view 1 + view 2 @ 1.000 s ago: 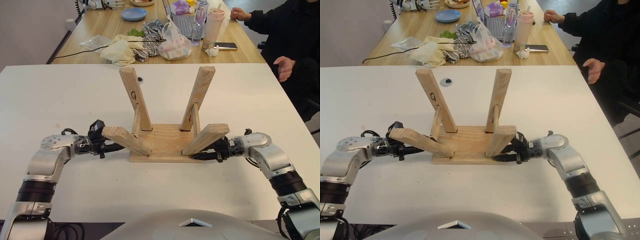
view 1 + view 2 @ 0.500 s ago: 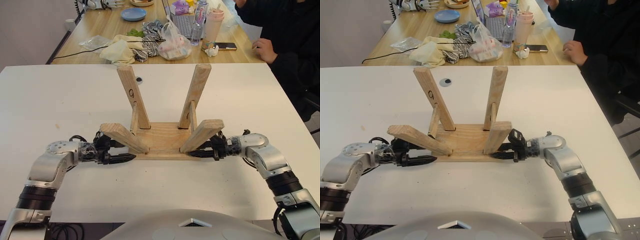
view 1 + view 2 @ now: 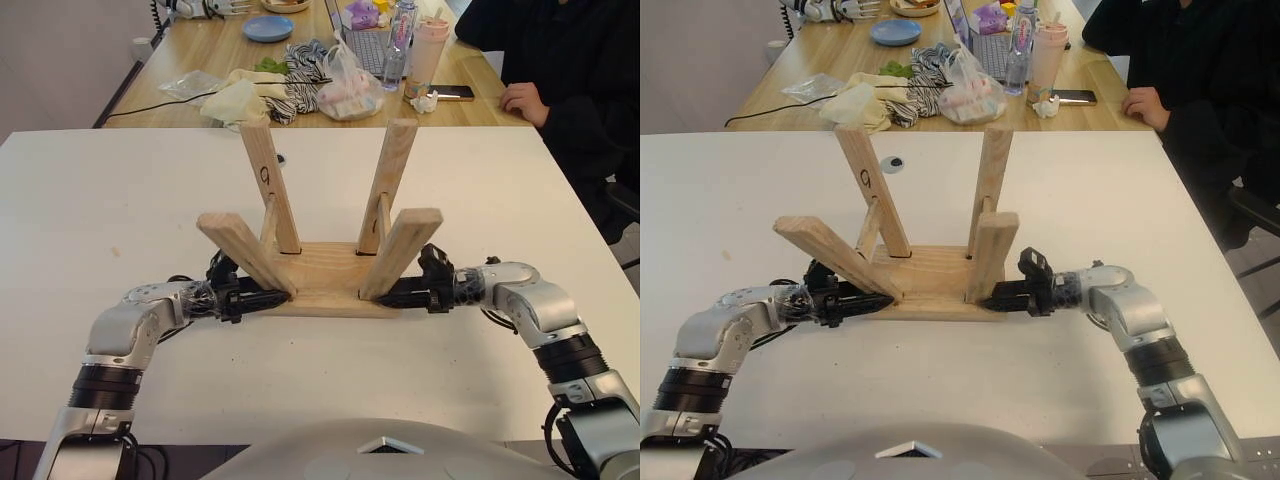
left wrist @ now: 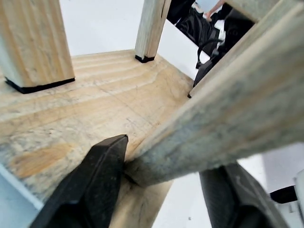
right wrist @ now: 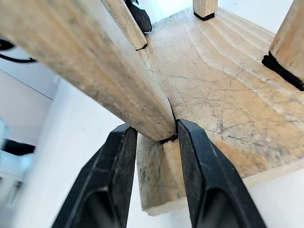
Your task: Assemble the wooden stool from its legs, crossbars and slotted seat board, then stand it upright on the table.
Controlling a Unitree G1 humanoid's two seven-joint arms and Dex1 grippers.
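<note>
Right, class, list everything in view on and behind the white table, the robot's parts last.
seat board: 1, pale wood, flat on white table
far legs: 2, pale wood, standing in board, splayed
near left leg: 1, pale wood, slanting outward
near right leg: 1, pale wood, slanting outward
back table: 1, brown wood, behind; carries blue plate, phone
left gripper: 1, black, shut on near left leg
right gripper: 1, black, shut on near right leg

Arms low, forearms angled inward; left tool [image 3: 262,297], right tool [image 3: 392,296] clamped.
</note>
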